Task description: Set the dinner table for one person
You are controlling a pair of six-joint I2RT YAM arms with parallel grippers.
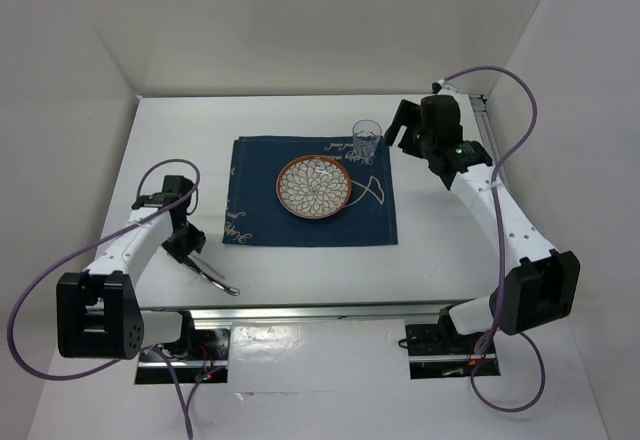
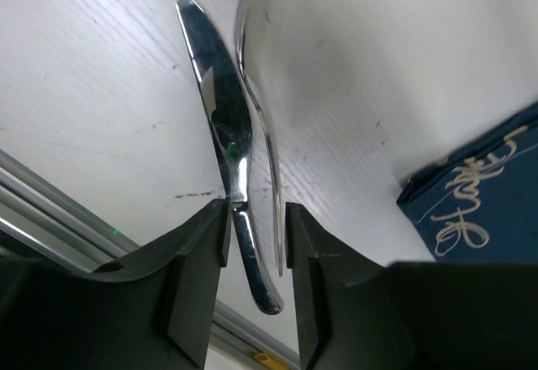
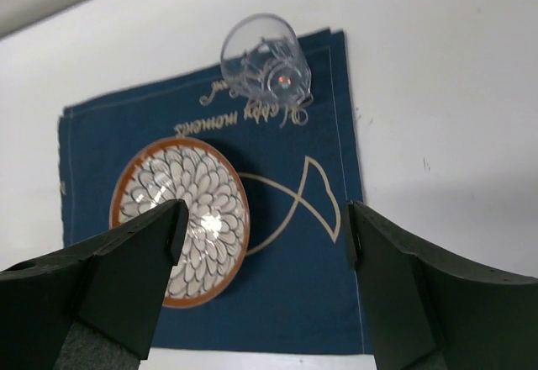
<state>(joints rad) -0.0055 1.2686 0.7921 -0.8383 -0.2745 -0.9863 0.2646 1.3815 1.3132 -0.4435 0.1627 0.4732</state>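
On the white dinner table (image 1: pixel 180 140) lies a navy placemat (image 1: pixel 370 215) carrying a flower-patterned plate (image 1: pixel 314 186) and a clear glass (image 1: pixel 366 138) at its far right corner. Two metal cutlery pieces (image 1: pixel 218 280) lie near the front left. My left gripper (image 1: pixel 197 257) straddles their handles: in the left wrist view the jaws (image 2: pixel 256 210) stand narrow around a broad shiny handle (image 2: pixel 223 118) and a thin one (image 2: pixel 267 160). The left pad touches the broad handle and a sliver of gap remains on the right. My right gripper (image 1: pixel 398 132) hangs open just right of the glass, holding nothing.
An aluminium rail (image 1: pixel 320 310) runs along the table's near edge, close in front of the cutlery (image 2: pixel 50 193). White walls enclose the far and side edges. In the right wrist view the glass (image 3: pixel 265 59), plate (image 3: pixel 193 193) and placemat (image 3: pixel 303 303) lie below the open fingers (image 3: pixel 265 219).
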